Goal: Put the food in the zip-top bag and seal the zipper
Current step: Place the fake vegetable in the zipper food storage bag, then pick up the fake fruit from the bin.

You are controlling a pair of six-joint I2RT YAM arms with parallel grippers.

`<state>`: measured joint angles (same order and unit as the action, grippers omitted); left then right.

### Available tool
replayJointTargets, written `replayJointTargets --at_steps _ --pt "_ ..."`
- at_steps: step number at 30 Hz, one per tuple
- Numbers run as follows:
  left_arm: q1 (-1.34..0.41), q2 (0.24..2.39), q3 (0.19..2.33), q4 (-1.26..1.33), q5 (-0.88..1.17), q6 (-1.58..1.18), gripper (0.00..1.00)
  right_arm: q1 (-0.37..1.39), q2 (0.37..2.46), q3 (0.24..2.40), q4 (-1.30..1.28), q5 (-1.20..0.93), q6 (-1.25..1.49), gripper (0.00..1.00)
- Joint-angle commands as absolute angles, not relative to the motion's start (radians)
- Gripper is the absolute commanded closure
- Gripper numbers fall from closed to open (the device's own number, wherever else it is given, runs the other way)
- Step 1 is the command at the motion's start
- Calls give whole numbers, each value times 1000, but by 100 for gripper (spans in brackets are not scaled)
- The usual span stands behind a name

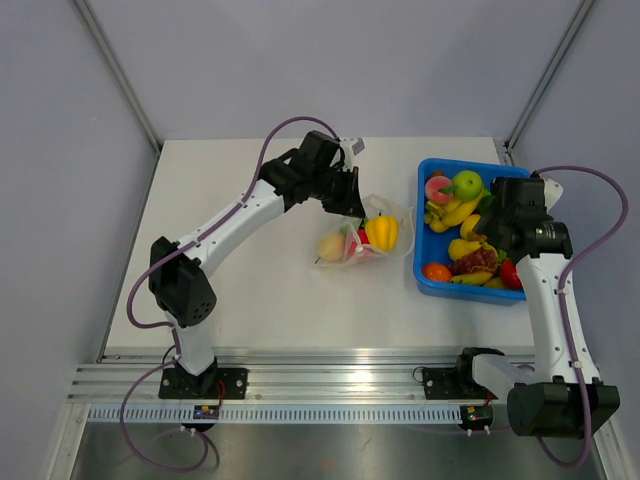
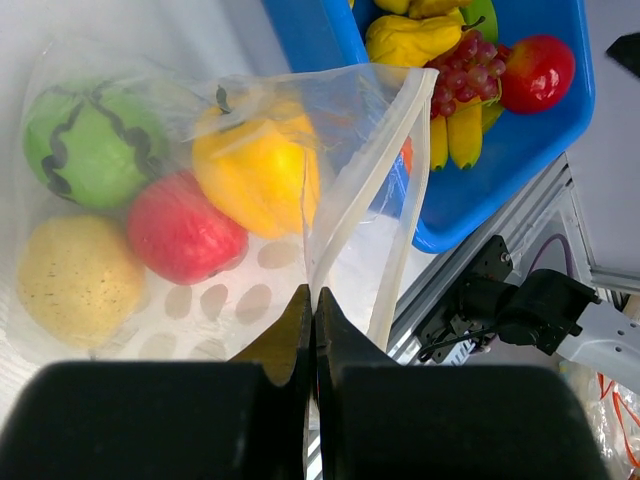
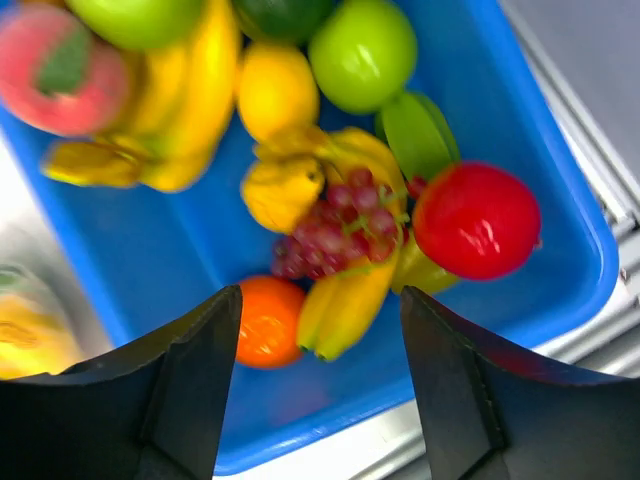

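Note:
The clear zip-top bag (image 2: 330,130) lies on the table left of the bin, its mouth open toward the bin. Inside it are four pieces of food: a green striped melon (image 2: 95,145), a red fruit (image 2: 185,228), a yellow pepper (image 2: 255,165) and a pale yellow fruit (image 2: 75,280). The zipper (image 2: 398,200) runs along the mouth edge, unsealed. My left gripper (image 2: 312,300) is shut on the bag's film at the mouth. My right gripper (image 3: 320,300) hangs open over the bin, holding nothing, above an orange (image 3: 268,320) and a banana (image 3: 345,305).
The blue bin (image 1: 432,283) stands at the right, holding more food: a red tomato (image 3: 476,220), purple grapes (image 3: 335,225), a green apple (image 3: 362,52) and a peach (image 3: 55,65). The table's metal rail (image 1: 330,385) runs along the near edge.

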<state>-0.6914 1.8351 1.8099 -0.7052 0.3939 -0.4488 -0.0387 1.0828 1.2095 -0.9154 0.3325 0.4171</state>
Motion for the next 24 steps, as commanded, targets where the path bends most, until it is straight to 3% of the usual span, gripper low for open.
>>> replayJointTargets --at_steps 1,9,24 --pt "-686 1775 1792 -655 428 -443 100 -66 1097 1140 -965 311 448 27" --pt "-684 1755 1743 -658 413 -417 100 -98 1134 921 -844 183 612 29" --pt "-680 1761 1759 -670 400 -411 100 -109 1252 923 -712 344 562 41"
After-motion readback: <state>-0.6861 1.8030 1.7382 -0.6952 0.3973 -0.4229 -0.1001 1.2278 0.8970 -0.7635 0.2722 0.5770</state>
